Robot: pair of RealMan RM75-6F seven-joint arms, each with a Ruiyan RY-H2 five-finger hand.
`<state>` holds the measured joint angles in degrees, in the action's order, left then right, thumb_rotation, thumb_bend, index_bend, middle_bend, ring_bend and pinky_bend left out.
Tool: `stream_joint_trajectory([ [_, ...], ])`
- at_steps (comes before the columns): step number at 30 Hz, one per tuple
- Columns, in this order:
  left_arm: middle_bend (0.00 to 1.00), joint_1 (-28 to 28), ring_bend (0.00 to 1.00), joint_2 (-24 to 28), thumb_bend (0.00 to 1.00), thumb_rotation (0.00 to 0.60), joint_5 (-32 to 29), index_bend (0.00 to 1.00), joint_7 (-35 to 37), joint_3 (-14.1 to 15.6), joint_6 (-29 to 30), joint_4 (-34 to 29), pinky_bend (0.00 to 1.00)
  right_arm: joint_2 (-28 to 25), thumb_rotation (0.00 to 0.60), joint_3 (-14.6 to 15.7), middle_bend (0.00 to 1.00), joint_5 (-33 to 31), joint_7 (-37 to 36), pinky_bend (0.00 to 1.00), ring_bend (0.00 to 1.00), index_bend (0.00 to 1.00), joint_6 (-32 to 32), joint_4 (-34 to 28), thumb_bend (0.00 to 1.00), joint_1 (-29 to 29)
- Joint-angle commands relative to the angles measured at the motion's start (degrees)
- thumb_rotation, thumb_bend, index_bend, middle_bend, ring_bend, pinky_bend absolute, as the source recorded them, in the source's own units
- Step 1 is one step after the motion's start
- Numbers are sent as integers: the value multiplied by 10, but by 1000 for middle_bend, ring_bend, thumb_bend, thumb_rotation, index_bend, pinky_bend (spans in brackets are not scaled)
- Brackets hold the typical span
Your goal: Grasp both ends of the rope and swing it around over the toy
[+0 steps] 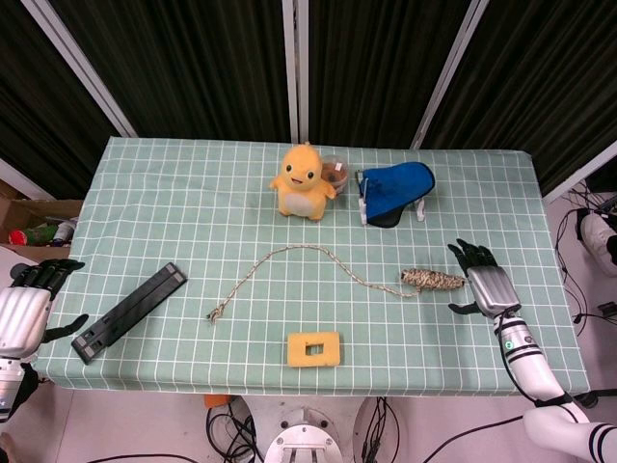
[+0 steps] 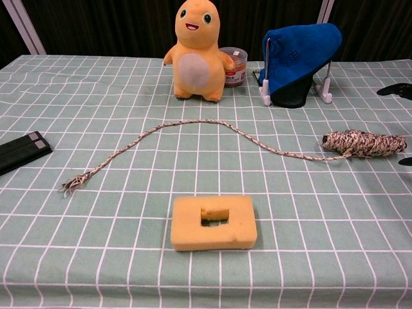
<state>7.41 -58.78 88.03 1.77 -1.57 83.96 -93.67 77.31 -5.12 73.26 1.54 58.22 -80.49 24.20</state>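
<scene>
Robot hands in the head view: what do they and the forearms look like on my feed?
Both match: the left robot hand and right robot hand have silver-grey metallic backs and black fingers. The right forearm is white and silver, with dark bands and a small green mark near the wrist.

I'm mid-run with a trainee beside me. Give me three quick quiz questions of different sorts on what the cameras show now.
1. True or false: the right robot hand is already holding the rope.
2. Which thing lies nearest the front table edge? A) yellow toy B) yellow sponge block C) blue cloth
3. Fill in: the rope's wound bundle end lies toward the robot's ____ side.

Key
1. False: its fingers are spread next to the bundle, gripping nothing. The left robot hand is off the table edge, far from the frayed end.
2. B
3. right
</scene>
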Motion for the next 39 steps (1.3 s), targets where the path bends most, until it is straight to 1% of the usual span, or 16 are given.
stream_joint_trajectory([
  [1,224,0,170,-1,151,600,0,225,2,0,0,1,234,-1,600,0,0,-6,9,0,0,0,-5,-3,23,2],
  [4,224,1,170,-2,151,600,-1,225,2,-1,-1,2,234,3,600,-1,0,-16,31,8,0,0,-6,-3,26,4],
  [7,224,2,170,-2,151,600,0,225,0,-1,-4,1,234,9,600,-3,5,-36,61,53,0,0,-13,-7,27,7],
  [10,224,5,170,-1,150,600,0,225,0,-1,-7,-2,234,23,600,-10,70,-55,98,133,2,0,-5,-15,44,12],
  [12,224,6,170,0,150,600,2,225,-2,-2,-7,-3,234,35,600,-14,127,-61,119,197,34,37,6,-17,78,13],
  [14,224,6,170,1,150,600,2,225,-3,-2,-8,-4,234,50,600,-17,201,-71,141,263,119,136,15,-17,150,14],
  [16,224,7,170,1,149,600,1,225,-4,-2,-9,-5,234,59,600,-19,235,-81,156,302,174,206,15,-17,176,17],
  [18,224,7,170,1,149,600,0,225,-3,-2,-10,-4,234,67,600,-19,251,-91,172,322,194,262,16,-16,176,19],
  [24,224,9,170,0,150,600,-4,225,6,-2,-16,3,234,84,600,-26,300,-109,195,368,234,344,30,-10,198,20],
  [28,224,9,170,-1,150,600,-4,225,11,-2,-15,7,234,90,600,-27,310,-114,203,376,242,362,33,-9,208,21],
  [36,224,8,170,-1,150,600,-4,225,15,-2,-13,11,234,101,600,-28,312,-126,221,392,244,366,32,-5,226,25],
  [39,224,8,170,0,149,600,-3,225,15,-2,-13,11,234,105,600,-30,328,-127,221,427,270,393,35,-2,251,26],
])
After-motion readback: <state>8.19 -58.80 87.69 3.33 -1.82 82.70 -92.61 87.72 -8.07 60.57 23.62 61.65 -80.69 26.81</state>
